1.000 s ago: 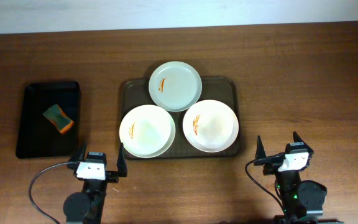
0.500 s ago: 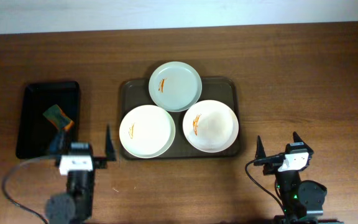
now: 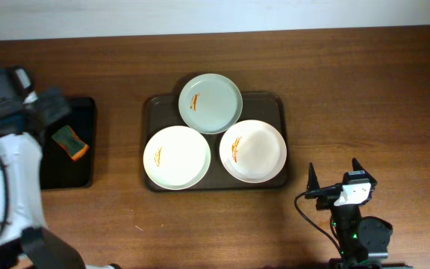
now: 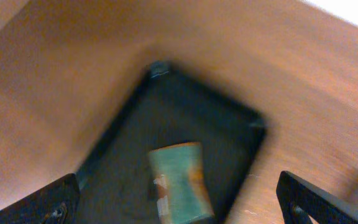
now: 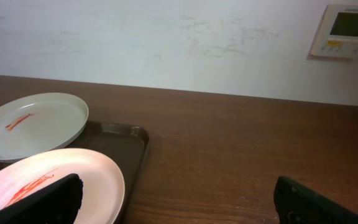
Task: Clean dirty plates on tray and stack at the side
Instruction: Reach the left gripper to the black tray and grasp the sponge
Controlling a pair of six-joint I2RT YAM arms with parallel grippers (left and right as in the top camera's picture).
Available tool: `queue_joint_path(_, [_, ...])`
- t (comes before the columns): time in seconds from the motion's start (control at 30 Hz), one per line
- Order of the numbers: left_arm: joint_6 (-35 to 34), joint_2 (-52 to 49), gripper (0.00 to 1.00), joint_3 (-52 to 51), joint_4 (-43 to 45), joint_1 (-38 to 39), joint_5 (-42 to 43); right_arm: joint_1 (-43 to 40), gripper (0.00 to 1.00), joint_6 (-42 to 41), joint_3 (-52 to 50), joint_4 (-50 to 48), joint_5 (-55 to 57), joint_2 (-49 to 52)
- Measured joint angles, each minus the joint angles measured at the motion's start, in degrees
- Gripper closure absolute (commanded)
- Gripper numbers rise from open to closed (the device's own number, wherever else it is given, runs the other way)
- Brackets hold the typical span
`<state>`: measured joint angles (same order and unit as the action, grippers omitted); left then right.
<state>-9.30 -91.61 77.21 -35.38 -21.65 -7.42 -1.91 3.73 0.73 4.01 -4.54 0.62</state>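
Note:
Three plates lie on the dark brown tray (image 3: 278,102). The back plate (image 3: 210,103), the front left plate (image 3: 176,157) and the front right plate (image 3: 253,150) each carry orange-red smears. My left gripper (image 3: 51,110) is raised over the small black tray at the far left, open and empty; in the left wrist view its fingers (image 4: 179,208) straddle the sponge from above. My right gripper (image 3: 334,172) is open and empty to the right of the brown tray's front right corner. In the right wrist view, its fingers (image 5: 182,208) frame mostly bare table, with the plates off to the left.
A narrow black tray (image 3: 80,172) at the far left holds a green sponge with an orange edge (image 3: 69,142); the sponge (image 4: 179,180) and the tray (image 4: 166,106) also show, blurred, in the left wrist view. The left arm's white link runs down the left edge.
My left arm has swung from the table's front edge, left of the brown tray, up and leftward to hover over the black tray. The right arm and plates have not moved.

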Motion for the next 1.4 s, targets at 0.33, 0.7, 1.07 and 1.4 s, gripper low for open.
queue_joint_path(0.33, [-9.38, -17.25, 0.04, 3.45, -9.11, -4.31, 8.48, 0.00, 0.02, -0.07, 0.00, 0.00, 0.00, 0.00])
queue_joint_path(0.7, [-8.52, -33.00, 0.97, 14.43, -18.05, -3.69, 9.18, 0.00, 0.02, -0.04, 0.00, 0.00, 0.00, 0.00])
queue_joint_path(1.07, [-8.48, -33.14, 1.00, 14.62, -21.90, -3.54, 8.72, 0.00, 0.02, -0.02, 0.00, 0.00, 0.00, 0.00])
queue_joint_path(1.4, [-8.44, -33.42, 0.67, 14.60, -10.43, -3.54, 5.35, 0.00, 0.02, -0.02, 0.00, 0.00, 0.00, 0.00])
